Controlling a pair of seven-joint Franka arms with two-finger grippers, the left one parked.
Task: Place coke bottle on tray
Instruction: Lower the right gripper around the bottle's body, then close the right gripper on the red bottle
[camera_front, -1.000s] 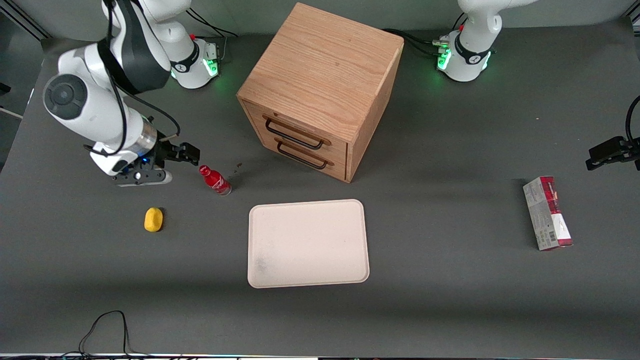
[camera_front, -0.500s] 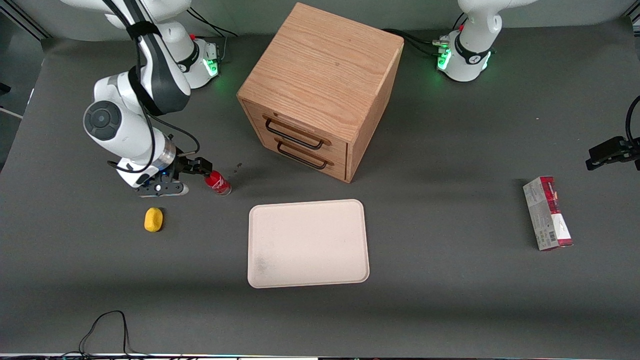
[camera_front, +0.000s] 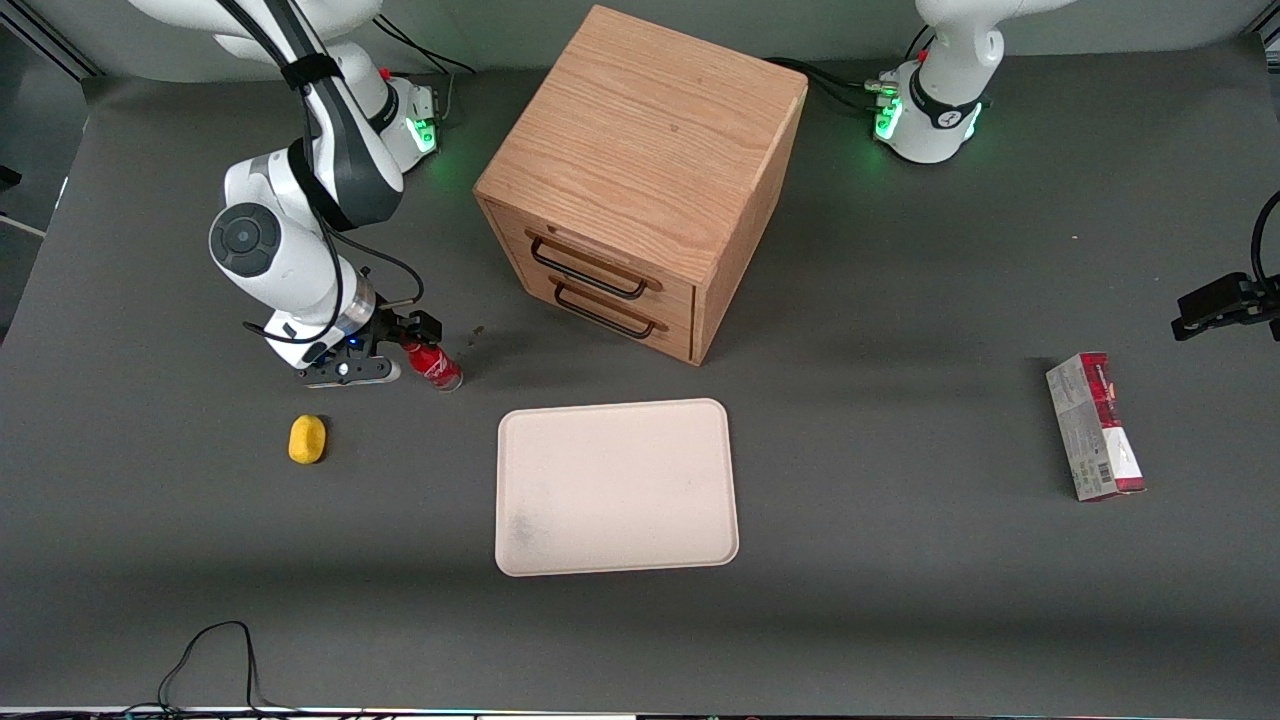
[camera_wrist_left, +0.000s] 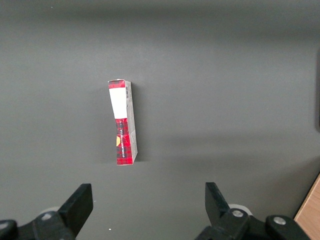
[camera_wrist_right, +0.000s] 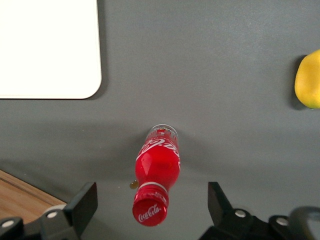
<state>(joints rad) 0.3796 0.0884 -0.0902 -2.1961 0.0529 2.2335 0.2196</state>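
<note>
coke bottle (camera_wrist_right: 157, 172) upright on tabletop (camera_front: 900, 620), farther from front camera than tray (camera_front: 615, 487), cap between spread fingers of hand (camera_front: 413, 337), nothing gripped. risk: tipping if one finger nudges cap before closing; rolling toward lemon (camera_front: 307, 439).

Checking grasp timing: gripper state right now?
Gripper: open, fingers either side of the upright coke bottle, above its cap, nothing held.

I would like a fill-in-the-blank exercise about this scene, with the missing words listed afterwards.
1. The coke bottle stands on the ____, not on the tray.
2. The pincer is ____, one finger on each side of the bottle's cap.
3. The small fruit is ____ in colour.

Missing words: table; open; yellow
</note>
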